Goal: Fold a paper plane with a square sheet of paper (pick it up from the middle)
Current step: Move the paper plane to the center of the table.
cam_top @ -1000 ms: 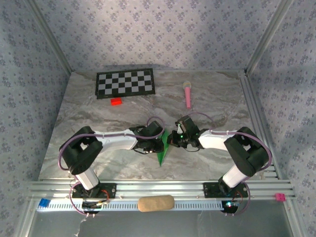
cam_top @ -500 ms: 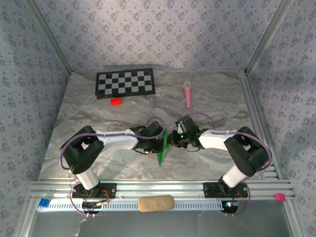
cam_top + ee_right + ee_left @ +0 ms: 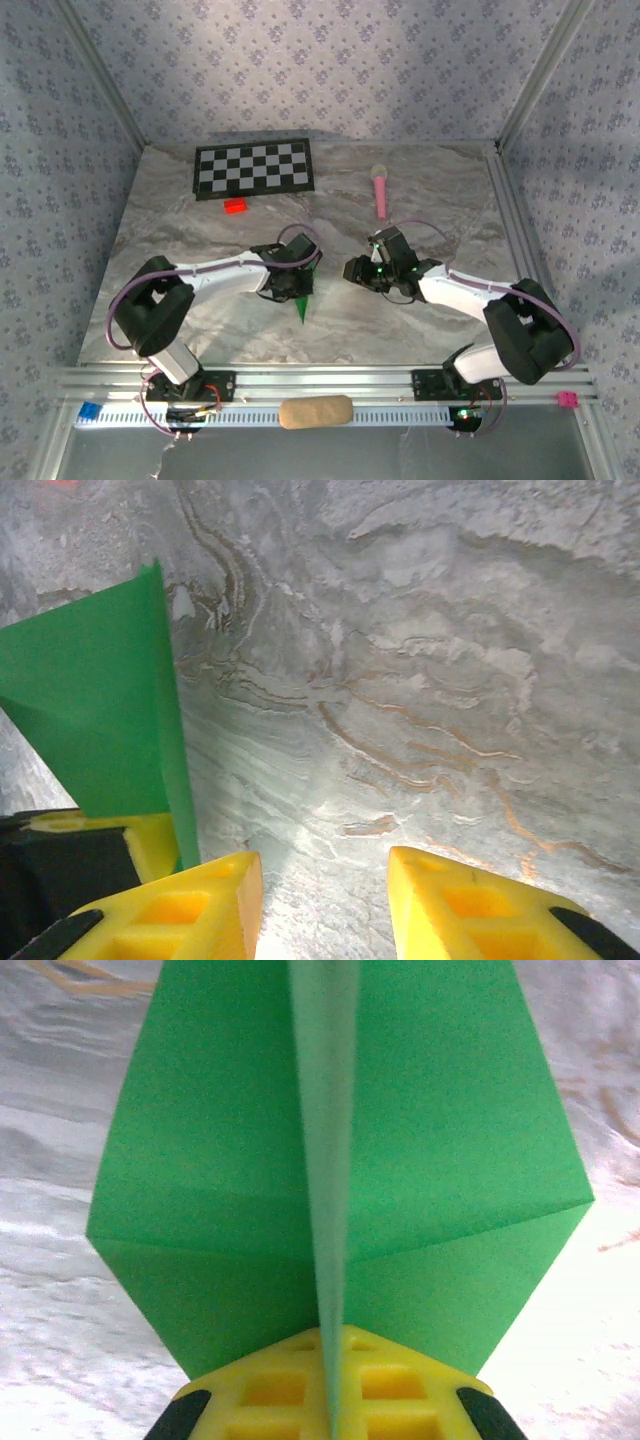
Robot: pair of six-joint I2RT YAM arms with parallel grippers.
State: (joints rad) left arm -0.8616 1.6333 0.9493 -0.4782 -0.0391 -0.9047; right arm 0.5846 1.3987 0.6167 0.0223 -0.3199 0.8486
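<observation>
Top external view, starting close to you: a tan pad (image 3: pixel 315 411) lies on the metal rail (image 3: pixel 400 375) at the near edge. A small blue piece (image 3: pixel 90 411) sits far to its left and a small pink piece (image 3: pixel 567 399) far to its right.

A bit further in, your left gripper (image 3: pixel 296 292) is pressed together on the paper plane (image 3: pixel 303 310). The green paper points its sharp tip toward you, low over the worktop (image 3: pixel 220 330). You cannot tell if the tip touches. Your right gripper (image 3: pixel 351 270) is near it on the right, apart from the paper.

From the left wrist, you see the yellow fingers (image 3: pixel 270 1390) pinch the paper plane (image 3: pixel 200 1160) at its middle fold. The fold stands up like a thin ridge, and green paper spreads out on each side.

From the right wrist, your right gripper (image 3: pixel 325 890) is spread apart, with bare grey worktop (image 3: pixel 450 680) between its fingers (image 3: pixel 200 905). The paper plane (image 3: pixel 90 710) stands off to the left.

Further back lie a small red block (image 3: pixel 235 206) and a pink toy microphone (image 3: pixel 381 190), well apart. Farthest of all is the checkerboard (image 3: pixel 253 168), flat near the back wall.
</observation>
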